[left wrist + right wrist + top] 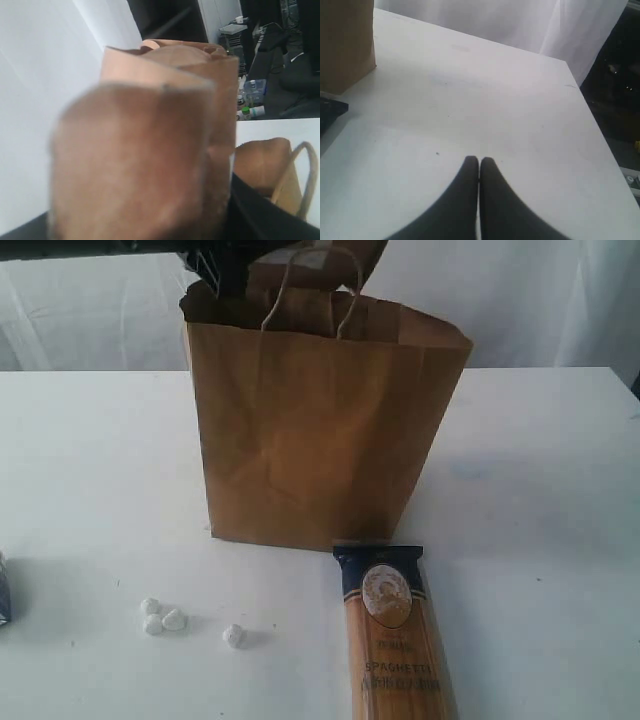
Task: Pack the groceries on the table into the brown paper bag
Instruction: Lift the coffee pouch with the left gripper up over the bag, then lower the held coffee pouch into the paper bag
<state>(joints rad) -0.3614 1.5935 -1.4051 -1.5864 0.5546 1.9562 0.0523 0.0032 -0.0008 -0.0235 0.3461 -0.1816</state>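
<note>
The brown paper bag point(320, 440) stands upright and open-topped in the middle of the table point(90, 460). Just above its mouth hangs the brown pouch point(365, 260), held by my left gripper point(222, 275), which is part open around it. In the left wrist view the pouch point(145, 150) is blurred, fills the middle and lower left of the frame and hides the fingers; a bag handle point(300, 175) shows to the right of it. The spaghetti packet point(395, 640) lies flat in front of the bag. A small blue-white carton point(3, 590) peeks in at the left edge. My right gripper point(479, 161) is shut and empty over bare table.
Several small white lumps point(165, 618) lie on the table left of the spaghetti. The right wrist view shows the bag's corner point(345, 45), the packet's dark end point(330, 111) and the table's far edge point(572, 80). A white curtain hangs behind.
</note>
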